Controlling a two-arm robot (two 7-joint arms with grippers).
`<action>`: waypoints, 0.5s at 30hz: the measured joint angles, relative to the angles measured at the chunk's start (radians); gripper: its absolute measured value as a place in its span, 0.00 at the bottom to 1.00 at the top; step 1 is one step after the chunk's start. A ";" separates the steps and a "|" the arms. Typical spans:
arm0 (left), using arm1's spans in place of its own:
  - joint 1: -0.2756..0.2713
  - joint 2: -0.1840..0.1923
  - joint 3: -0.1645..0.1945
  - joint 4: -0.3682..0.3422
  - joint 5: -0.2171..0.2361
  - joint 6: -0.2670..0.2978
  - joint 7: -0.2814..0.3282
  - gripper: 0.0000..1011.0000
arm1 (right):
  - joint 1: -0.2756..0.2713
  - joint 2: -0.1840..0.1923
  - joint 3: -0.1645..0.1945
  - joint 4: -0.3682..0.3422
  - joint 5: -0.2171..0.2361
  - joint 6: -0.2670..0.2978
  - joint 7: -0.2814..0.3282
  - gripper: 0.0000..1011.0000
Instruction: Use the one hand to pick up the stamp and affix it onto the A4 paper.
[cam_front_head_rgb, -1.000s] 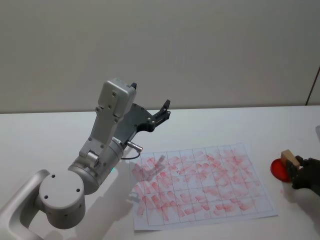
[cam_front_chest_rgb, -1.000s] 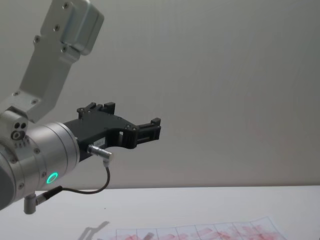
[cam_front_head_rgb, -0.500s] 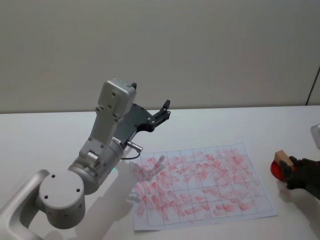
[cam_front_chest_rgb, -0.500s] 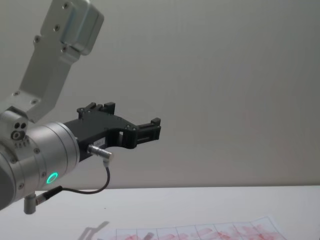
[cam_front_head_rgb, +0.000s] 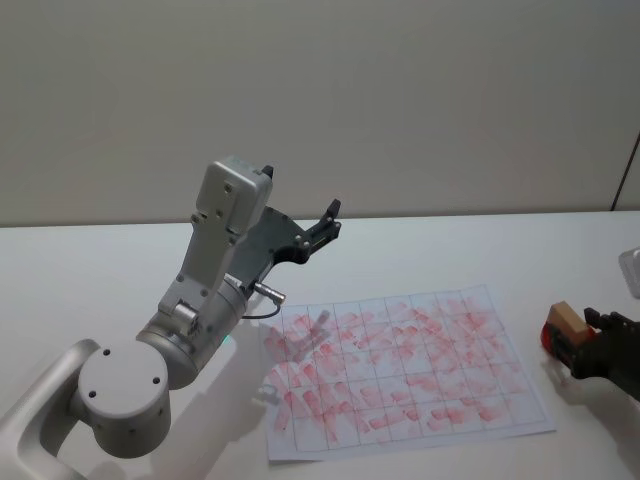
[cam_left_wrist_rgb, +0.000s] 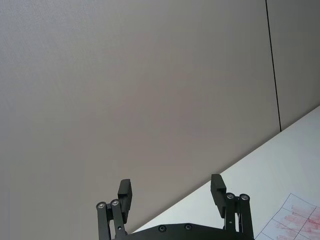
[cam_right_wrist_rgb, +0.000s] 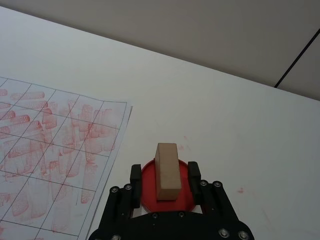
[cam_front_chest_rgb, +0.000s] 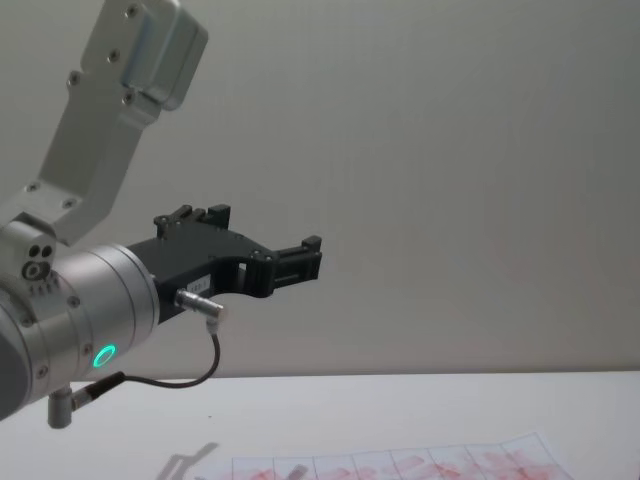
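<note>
Stamp: pale wooden block, upright, standing free between the two fingers of the right gripper, just off the right edge of the A4 paper. Seen in the right wrist view as a tan rectangular block standing between the black fingers, with a round red ink pad directly beneath it; contact between block and pad not discernible. Jaws opening, clear of the block's sides, a gap on each flank.

Paper: white sheet lying flat on the white table, ruled in a thin-lined grid, nearly every box filled with pink-red smudged prints. Far edge also visible in the chest view and one corner in the left wrist view. Faint pink specks on the bare table surface beyond the pad, on the side away from the paper.

Left gripper: raised well above the table, beyond the paper's far left corner, pointing toward the grey wall. Jaws spread wide, nothing between them, as shown in the left wrist view. Silver arm folded over the table left of the paper, green indicator ring lit in the chest view.
</note>
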 joint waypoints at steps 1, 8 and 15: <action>0.000 0.000 0.000 0.000 0.000 0.000 0.000 0.99 | 0.000 0.000 0.000 0.000 0.000 0.000 0.000 0.54; 0.000 0.000 0.000 0.000 0.000 0.000 0.000 0.99 | 0.000 -0.001 0.000 0.001 0.000 -0.001 0.000 0.76; 0.000 0.000 0.000 0.000 0.000 0.000 0.000 0.99 | 0.000 -0.001 0.000 0.001 0.000 -0.001 0.000 0.96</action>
